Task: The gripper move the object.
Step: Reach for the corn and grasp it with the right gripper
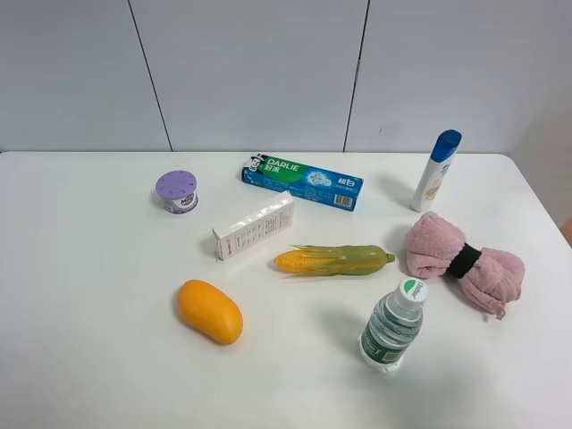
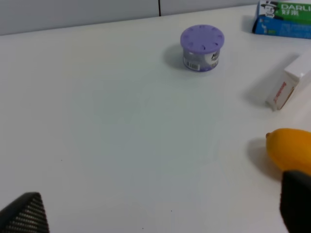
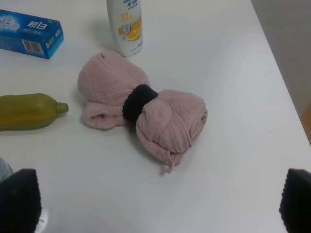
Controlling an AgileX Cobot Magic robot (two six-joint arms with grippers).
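The toy corn cob lies flat at the table's middle, yellow kernels to the left, green husk to the right. Its green husk end shows in the right wrist view. Neither gripper shows in the exterior high view. My left gripper is open and empty, its fingertips far apart above bare table, with the mango beside one finger. My right gripper is open and empty, its fingertips spread wide just short of the pink towel, with the corn off to one side.
An orange mango lies front left of the corn. A white box, a Darlie toothpaste box and a purple-lidded tub stand behind. A water bottle, a pink towel roll and a shampoo bottle are on the right.
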